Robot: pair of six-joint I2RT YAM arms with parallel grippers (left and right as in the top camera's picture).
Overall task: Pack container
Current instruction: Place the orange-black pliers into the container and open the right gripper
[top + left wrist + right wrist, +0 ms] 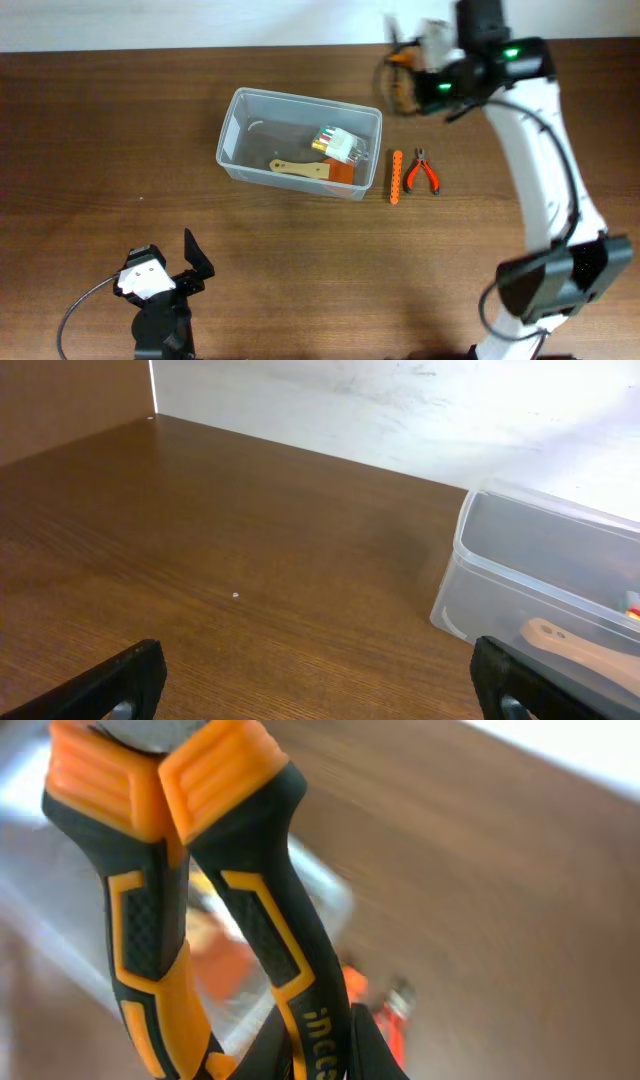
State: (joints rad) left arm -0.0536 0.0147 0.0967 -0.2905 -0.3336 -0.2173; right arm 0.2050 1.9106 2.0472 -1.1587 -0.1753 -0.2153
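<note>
The clear plastic container [300, 142] sits at the table's middle back; its corner also shows in the left wrist view [520, 575]. Inside lie a wooden-handled tool [298, 168], an orange item and a small clear box of coloured bits [338, 145]. My right gripper [408, 75] is raised above the table right of the container, shut on black-and-orange pliers [230, 910] whose handles fill the right wrist view. My left gripper [320, 685] is open and empty near the front left, well above the bare table.
An orange stick-shaped tool [396, 177] and small red-handled pliers [424, 172] lie on the table just right of the container. The table's back edge meets a white wall behind the container.
</note>
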